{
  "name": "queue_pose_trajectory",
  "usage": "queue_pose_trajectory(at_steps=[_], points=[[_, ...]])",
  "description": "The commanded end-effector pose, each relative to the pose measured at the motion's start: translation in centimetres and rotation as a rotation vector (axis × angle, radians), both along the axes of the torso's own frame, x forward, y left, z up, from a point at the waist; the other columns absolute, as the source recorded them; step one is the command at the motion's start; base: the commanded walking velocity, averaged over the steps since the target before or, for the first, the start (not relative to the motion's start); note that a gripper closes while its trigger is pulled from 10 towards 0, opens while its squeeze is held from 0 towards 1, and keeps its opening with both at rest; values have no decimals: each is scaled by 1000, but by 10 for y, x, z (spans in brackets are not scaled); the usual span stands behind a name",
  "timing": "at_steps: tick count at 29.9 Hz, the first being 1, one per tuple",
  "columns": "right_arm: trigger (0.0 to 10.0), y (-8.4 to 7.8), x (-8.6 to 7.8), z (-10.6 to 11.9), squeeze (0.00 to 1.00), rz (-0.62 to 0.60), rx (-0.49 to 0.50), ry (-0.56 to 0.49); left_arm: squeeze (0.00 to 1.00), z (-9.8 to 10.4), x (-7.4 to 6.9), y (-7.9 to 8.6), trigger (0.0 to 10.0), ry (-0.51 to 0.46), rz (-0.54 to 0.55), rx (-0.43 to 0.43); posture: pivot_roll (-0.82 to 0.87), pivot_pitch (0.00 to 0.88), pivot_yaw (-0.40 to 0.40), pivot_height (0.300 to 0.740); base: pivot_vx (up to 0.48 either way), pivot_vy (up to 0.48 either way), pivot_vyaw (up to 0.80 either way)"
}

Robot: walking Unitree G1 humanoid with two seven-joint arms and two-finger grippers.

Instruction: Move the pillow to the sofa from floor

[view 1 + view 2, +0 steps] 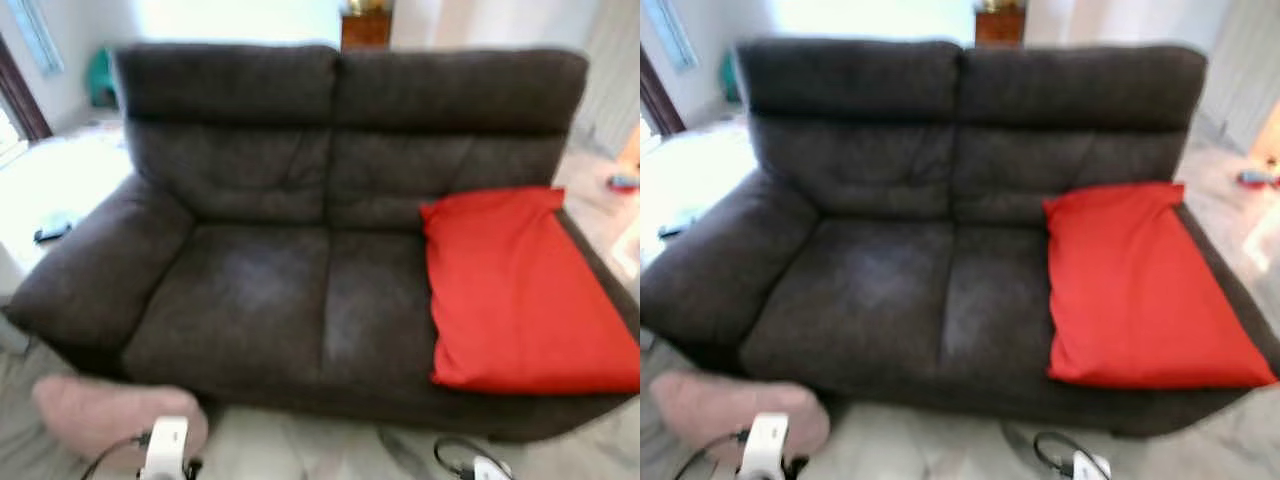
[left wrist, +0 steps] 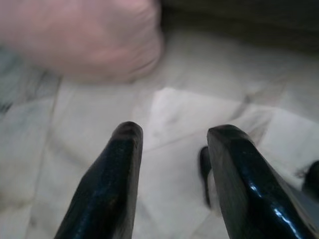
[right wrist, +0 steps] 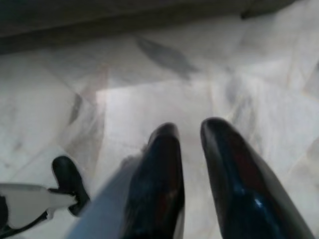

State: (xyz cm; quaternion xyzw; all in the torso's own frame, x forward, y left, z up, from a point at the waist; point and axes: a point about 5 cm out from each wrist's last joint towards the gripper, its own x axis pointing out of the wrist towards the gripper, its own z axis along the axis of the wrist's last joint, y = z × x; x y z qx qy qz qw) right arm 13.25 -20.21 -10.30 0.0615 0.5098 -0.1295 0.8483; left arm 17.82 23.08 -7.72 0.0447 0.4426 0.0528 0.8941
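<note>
A pale pink pillow (image 1: 105, 412) lies on the marble floor by the front left corner of the dark brown sofa (image 1: 270, 290). It also appears blurred in the left wrist view as the pink pillow (image 2: 84, 37), a short way beyond my left gripper (image 2: 172, 130), which is open over bare floor. My left arm (image 1: 165, 448) shows at the lower edge, in front of the pillow's right part. My right gripper (image 3: 192, 128) hangs above the floor with its fingers close together and nothing between them. A red pillow (image 1: 515, 290) rests on the sofa's right seat.
A white surface (image 1: 55, 190) with a small dark object stands left of the sofa. A wooden cabinet (image 1: 365, 28) is behind the backrest. Small items lie on the floor at the far right (image 1: 622, 182). The sofa's left seat cushion (image 1: 240, 300) is bare.
</note>
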Motion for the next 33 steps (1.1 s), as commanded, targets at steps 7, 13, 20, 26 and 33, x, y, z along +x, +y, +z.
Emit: queue_pose_trajectory(at_steps=[7,13,20,26,33], points=[[10000,0,4,2,0,-7,0,-14,0,0,0,3,10000,7,7,11,-35,0,0,740,0,327,0],[10000,-1,4,2,0,-12,1,-13,0,0,0,2,10000,7,8,11,-33,0,1,740,0,326,0],[10000,-1,6,2,0,-16,4,-18,0,1,1,2,10000,3,8,10,-30,0,3,740,0,325,0],[10000,-1,5,2,0,-7,7,-15,0,1,0,4,10000,5,8,14,-27,0,4,740,0,324,0],[10000,0,4,1,0,-6,9,-13,0,1,-2,6,10000,7,5,18,-37,0,13,740,0,324,0]])
